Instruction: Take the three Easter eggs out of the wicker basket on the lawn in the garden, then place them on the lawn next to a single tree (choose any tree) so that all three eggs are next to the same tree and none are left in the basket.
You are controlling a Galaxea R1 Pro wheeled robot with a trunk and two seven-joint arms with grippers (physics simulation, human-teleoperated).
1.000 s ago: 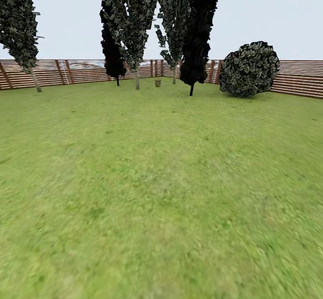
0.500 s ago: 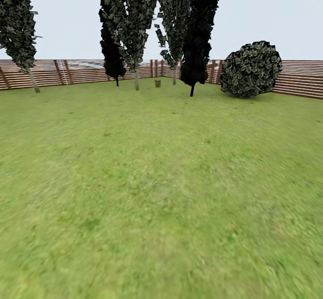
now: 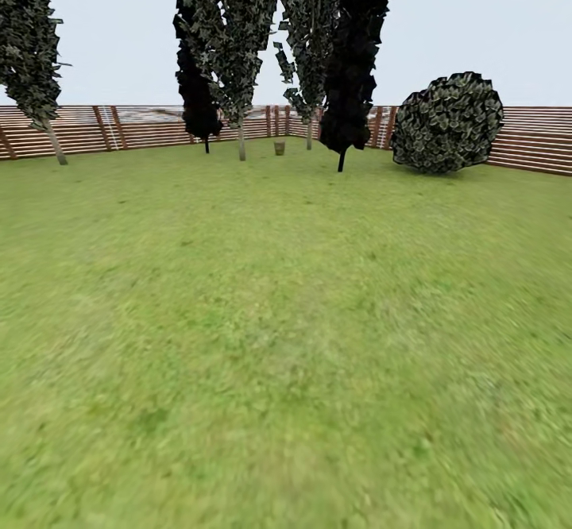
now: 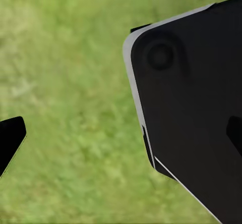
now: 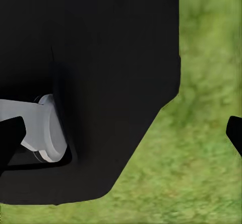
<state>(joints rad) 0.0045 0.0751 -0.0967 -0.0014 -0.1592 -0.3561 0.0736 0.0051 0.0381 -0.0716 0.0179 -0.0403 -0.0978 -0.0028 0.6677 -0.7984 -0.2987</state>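
Far across the lawn (image 3: 270, 338), the small wicker basket (image 3: 279, 148) stands on the grass before the fence, between two pale-trunked trees. One tree (image 3: 241, 140) is just left of it and another tree (image 3: 308, 133) just right. The Easter eggs are hidden at this distance. In the left wrist view my left gripper (image 4: 121, 138) is open, its dark fingertips (image 4: 10, 141) far apart over grass. My right gripper (image 5: 121, 135) is likewise open, with one of its fingertips (image 5: 235, 133) at the frame's edge and nothing between them.
A black-trunked tree (image 3: 342, 156) and a second one (image 3: 206, 141) stand near the basket. A round dark bush (image 3: 446, 122) sits at the right. A third pale-trunked tree (image 3: 54, 144) is far left. A brown slat fence (image 3: 532, 148) rings the garden. The robot's black body (image 5: 101, 72) is close behind both grippers.
The whole head view has crept forward toward the trees, so they sit slightly wider apart in the picture. Nothing in the garden itself has moved.
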